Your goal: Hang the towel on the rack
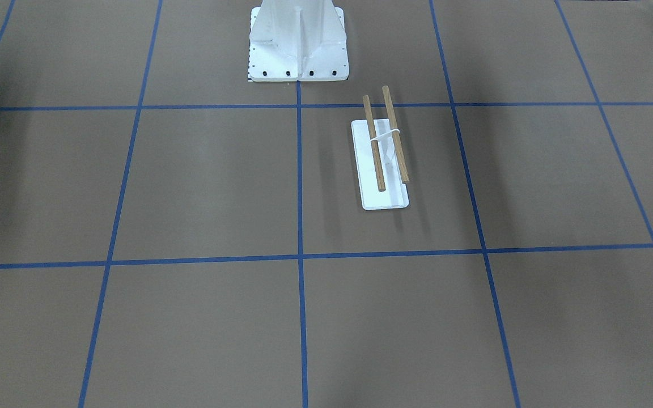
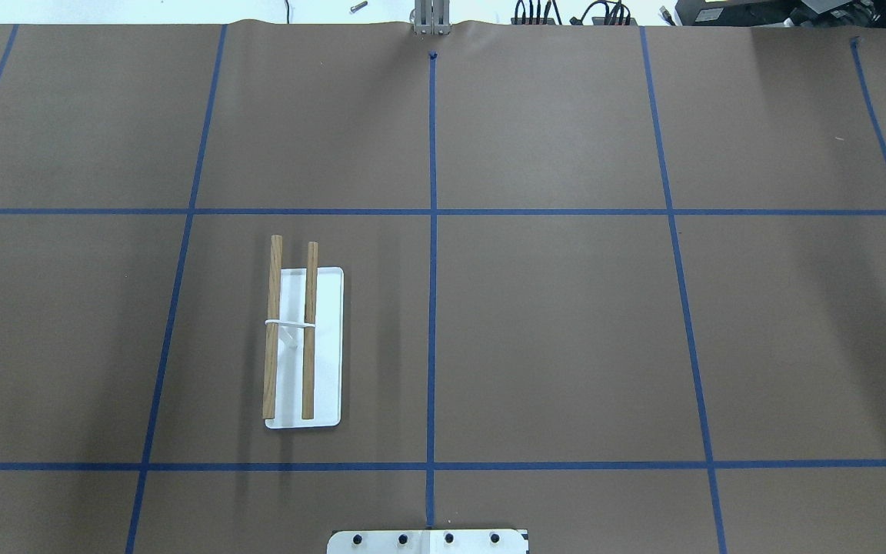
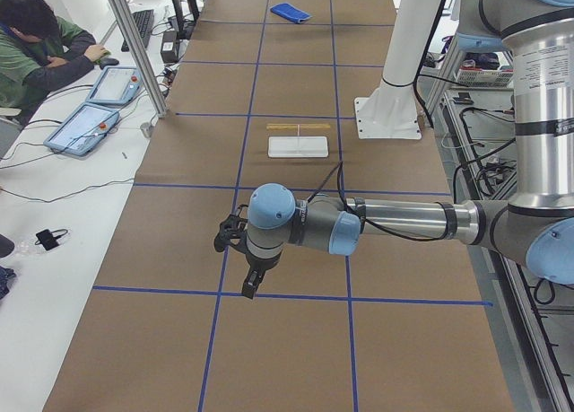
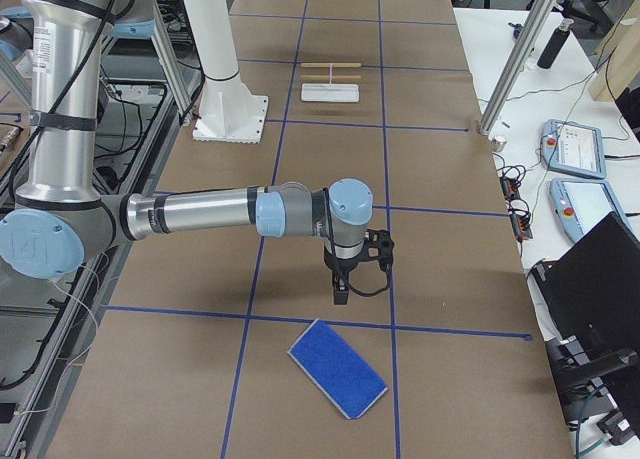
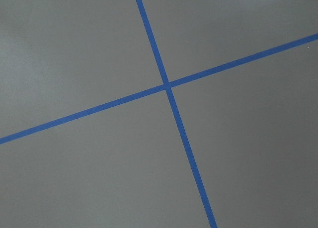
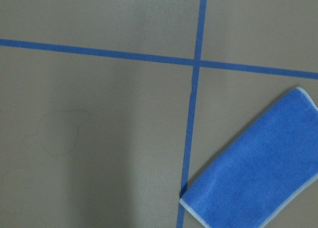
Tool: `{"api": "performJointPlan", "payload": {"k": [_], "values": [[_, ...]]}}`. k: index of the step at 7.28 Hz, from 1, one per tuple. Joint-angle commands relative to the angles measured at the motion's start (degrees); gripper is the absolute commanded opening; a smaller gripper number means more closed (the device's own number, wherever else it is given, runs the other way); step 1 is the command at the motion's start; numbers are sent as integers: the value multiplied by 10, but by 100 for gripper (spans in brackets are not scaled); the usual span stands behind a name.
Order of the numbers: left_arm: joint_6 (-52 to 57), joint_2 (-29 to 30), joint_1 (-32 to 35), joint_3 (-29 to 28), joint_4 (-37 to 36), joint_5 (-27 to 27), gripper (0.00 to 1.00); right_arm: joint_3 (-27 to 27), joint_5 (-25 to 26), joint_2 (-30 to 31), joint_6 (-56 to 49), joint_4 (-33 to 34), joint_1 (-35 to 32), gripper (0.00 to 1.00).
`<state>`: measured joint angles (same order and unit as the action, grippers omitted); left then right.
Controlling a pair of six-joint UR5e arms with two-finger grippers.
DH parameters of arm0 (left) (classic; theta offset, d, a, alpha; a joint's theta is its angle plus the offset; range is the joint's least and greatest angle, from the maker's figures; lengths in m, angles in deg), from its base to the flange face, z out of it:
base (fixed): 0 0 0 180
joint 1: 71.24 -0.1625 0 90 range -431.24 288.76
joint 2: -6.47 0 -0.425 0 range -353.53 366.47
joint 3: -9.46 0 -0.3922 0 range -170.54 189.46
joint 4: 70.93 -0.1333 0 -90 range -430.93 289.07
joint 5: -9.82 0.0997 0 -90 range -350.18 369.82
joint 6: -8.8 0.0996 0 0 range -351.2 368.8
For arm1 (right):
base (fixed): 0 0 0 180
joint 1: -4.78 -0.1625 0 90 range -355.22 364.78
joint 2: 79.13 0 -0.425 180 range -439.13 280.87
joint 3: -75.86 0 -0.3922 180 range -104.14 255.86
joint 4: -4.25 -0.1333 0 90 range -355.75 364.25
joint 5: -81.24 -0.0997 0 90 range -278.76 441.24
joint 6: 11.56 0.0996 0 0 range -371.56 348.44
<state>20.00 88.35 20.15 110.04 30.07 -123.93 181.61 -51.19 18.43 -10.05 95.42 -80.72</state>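
We record: one small royal-blue folded towel (image 4: 338,368) with a light grey edge, flat on the brown table (image 2: 566,346) gridded with blue tape, at the robot's right end, well apart from the rack; one rack (image 2: 328,346), a white flat base with two parallel wooden rods, bare, left of centre; right gripper (image 4: 341,294) above the table near the towel, not touching it; left gripper (image 3: 251,284) above the far end; whether either gripper's jaws are spread we cannot tell.

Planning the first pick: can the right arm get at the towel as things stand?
Probably yes. The towel lies flat on bare table, and the right gripper hangs just short of it with nothing between them. Whether its jaws are open cannot be told.
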Motion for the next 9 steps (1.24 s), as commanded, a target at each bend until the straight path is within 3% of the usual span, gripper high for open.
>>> {"api": "performJointPlan", "payload": {"k": [1, 7, 9], "values": [[-5, 31, -1, -13, 24, 0, 98, 8, -5, -4, 20, -53, 1, 100], [-9, 19, -1, -13, 47, 0, 98, 4, -11, -3, 67, -60, 9, 100], [-10, 19, -1, -13, 46, 0, 98, -28, 31, 0, 68, -92, 37, 100]]}}
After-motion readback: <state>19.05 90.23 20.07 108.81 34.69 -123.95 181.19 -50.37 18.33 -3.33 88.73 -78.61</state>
